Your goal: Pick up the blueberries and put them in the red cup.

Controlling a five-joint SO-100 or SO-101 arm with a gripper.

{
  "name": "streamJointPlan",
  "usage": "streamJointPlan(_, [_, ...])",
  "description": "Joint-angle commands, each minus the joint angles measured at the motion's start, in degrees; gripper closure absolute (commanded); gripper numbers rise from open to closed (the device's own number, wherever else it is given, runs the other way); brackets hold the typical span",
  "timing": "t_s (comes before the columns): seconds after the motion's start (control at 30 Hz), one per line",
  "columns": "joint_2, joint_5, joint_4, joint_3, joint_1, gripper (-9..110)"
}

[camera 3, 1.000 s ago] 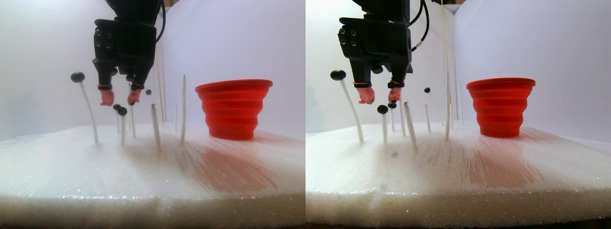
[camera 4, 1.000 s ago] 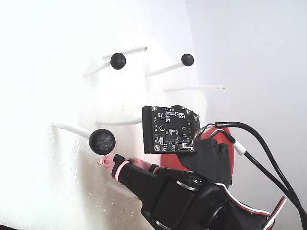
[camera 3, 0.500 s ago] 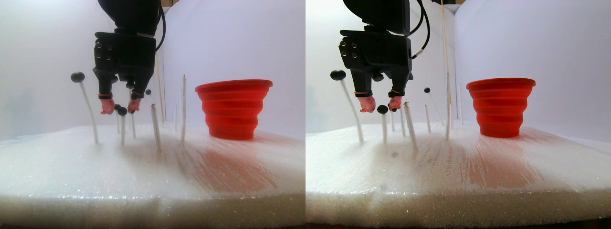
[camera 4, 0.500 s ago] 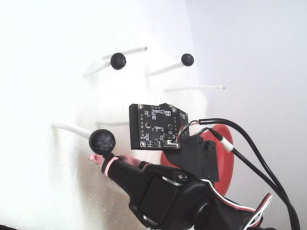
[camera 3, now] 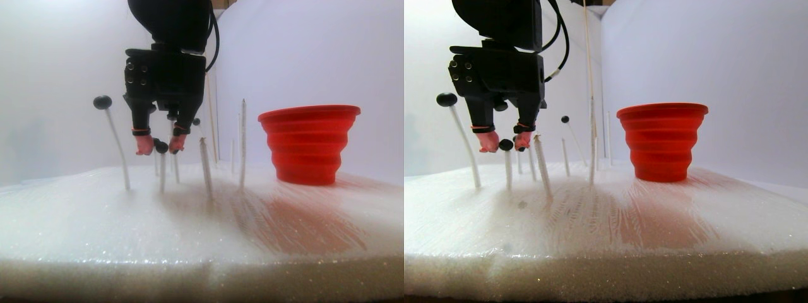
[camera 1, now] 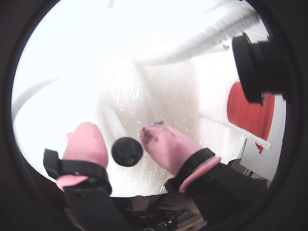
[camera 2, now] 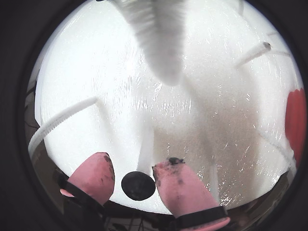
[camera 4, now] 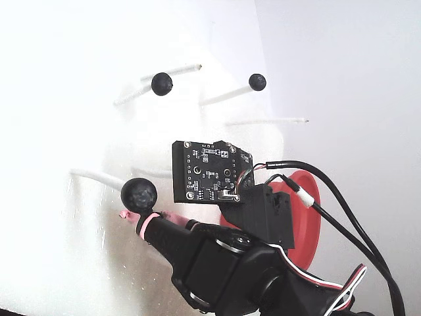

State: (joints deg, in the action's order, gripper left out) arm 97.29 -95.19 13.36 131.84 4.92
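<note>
One small black blueberry (camera 1: 127, 151) tops a thin white stick, and my gripper (camera 1: 123, 143) stands open around it. Its pink fingertips (camera 2: 94, 174) flank the same ball (camera 2: 138, 186) with narrow gaps on both sides. In the stereo pair view the gripper (camera 3: 160, 145) hangs over the left part of the foam with that blueberry (camera 3: 161, 146) between its tips. A larger blueberry (camera 3: 102, 101) on a bent stick stands just left of it. The fixed view shows the large one (camera 4: 139, 195) and two small ones (camera 4: 162, 83) further off. The red cup (camera 3: 309, 144) stands upright to the right.
Bare white sticks (camera 3: 242, 142) rise from the white foam slab (camera 3: 202, 221) between the gripper and the cup. A thick blurred stick (camera 2: 161, 38) hangs close in a wrist view. A black lens housing (camera 1: 257, 67) fills the upper right of the other. White walls enclose the scene.
The gripper has come down from above the sticks. Its pink fingertips now sit level with the small blueberry, one on each side. The cup and other blueberries have not moved.
</note>
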Motion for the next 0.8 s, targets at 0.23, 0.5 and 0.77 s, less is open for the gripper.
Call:
streamJointPlan(0.23, [0.53,0.18,-0.70,0.44,0.09,90])
streamJointPlan(0.5, [1.32,0.18,-0.26,0.53,0.09,91])
streamJointPlan(0.77, [5.45,-0.09,2.29,0.79,-0.09,92])
